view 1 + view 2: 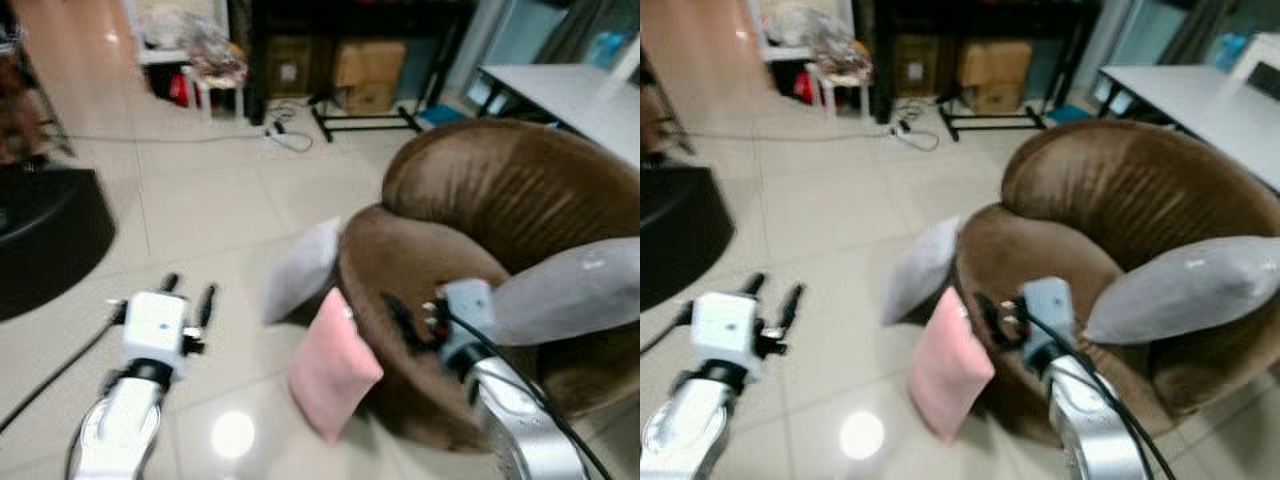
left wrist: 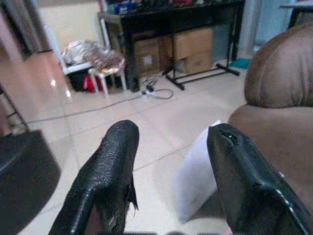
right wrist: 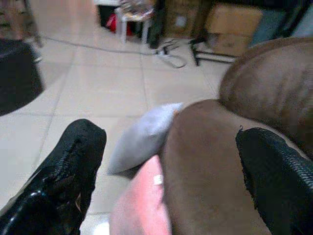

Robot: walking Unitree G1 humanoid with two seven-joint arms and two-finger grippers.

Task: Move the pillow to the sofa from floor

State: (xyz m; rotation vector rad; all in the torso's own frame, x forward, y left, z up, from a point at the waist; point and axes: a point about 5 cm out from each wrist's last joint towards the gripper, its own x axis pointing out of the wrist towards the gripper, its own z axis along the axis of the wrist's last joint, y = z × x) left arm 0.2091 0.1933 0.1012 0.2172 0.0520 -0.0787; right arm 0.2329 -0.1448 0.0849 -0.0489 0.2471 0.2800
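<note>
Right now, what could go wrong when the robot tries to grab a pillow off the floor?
1. Two pillows lean on the sofa: a pink pillow and a grey pillow behind it. They sit close, so the open right tool might catch both or knock one over.
2. Another grey pillow already lies on the seat, so space to put one down is tight.
3. The open left tool hangs over bare floor, away from both pillows.

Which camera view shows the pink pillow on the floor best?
The left eye view: the whole pink pillow leans against the brown sofa, unobstructed. The right eye view shows it similarly. The right wrist view catches only its blurred top; the left wrist view barely a sliver.
</note>
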